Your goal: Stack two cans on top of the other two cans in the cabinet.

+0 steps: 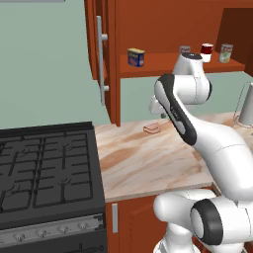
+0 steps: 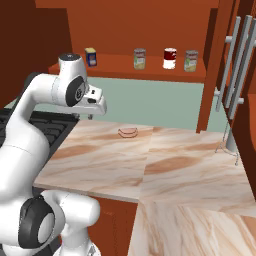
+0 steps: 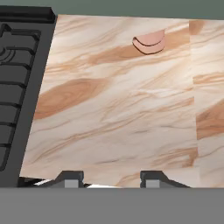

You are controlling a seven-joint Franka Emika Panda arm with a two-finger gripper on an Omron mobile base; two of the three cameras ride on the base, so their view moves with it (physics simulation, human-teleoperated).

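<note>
Four cans stand apart along the shelf board of the reddish-brown wall cabinet (image 2: pixel 125 73). From left to right they are a squat blue-and-yellow can (image 2: pixel 90 56), a slim silver can with a pale green-and-red label (image 2: pixel 139 58), a small red can with a white lower band (image 2: pixel 170 58) and a silver can with a green-and-white label (image 2: pixel 190 60). In the left base view my arm partly hides the slim silver can (image 1: pixel 185 49). My gripper (image 3: pixel 111 180) is open and empty. It hangs over the marble counter (image 3: pixel 113 113), well below the shelf, pointing down.
A small pink curved object (image 3: pixel 149 42) lies on the counter near the wall. The black gas stove (image 1: pixel 44 168) borders the counter on the left. The open cabinet door with its silver bar handle (image 1: pixel 101 59) juts out at left. A grey metal stand (image 2: pixel 231 145) sits at right.
</note>
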